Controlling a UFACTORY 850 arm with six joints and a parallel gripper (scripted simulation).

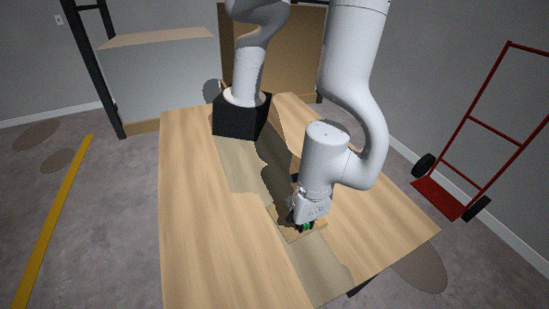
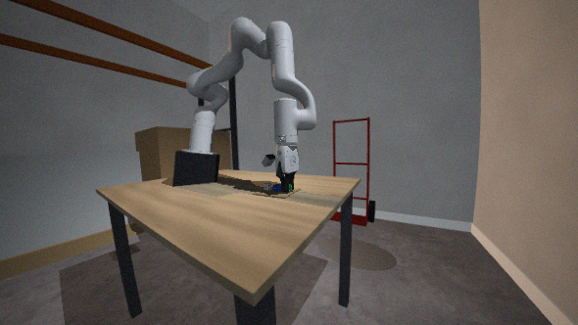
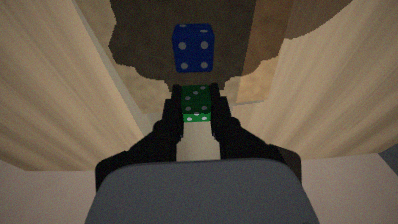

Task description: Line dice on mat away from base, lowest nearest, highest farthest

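My gripper [image 3: 195,95] is shut on a green die [image 3: 196,104] and holds it low over the tan mat [image 1: 297,231], at the mat's end far from the robot's base. I cannot tell whether the die touches the mat. The green die also shows under the gripper in the top view [image 1: 306,226] and the exterior view [image 2: 290,187]. A blue die [image 3: 193,47] lies flat on the mat just beyond the green one, toward the base; it also shows in the exterior view [image 2: 277,188]. A small grey die [image 2: 266,186] sits next to the blue one, nearer the base.
The black base block [image 1: 239,116] stands at the table's far end. The table's right edge [image 1: 409,205] is well away from the mat. A cardboard box [image 1: 279,51] stands behind the table and a red hand truck [image 1: 470,154] on the floor to the right.
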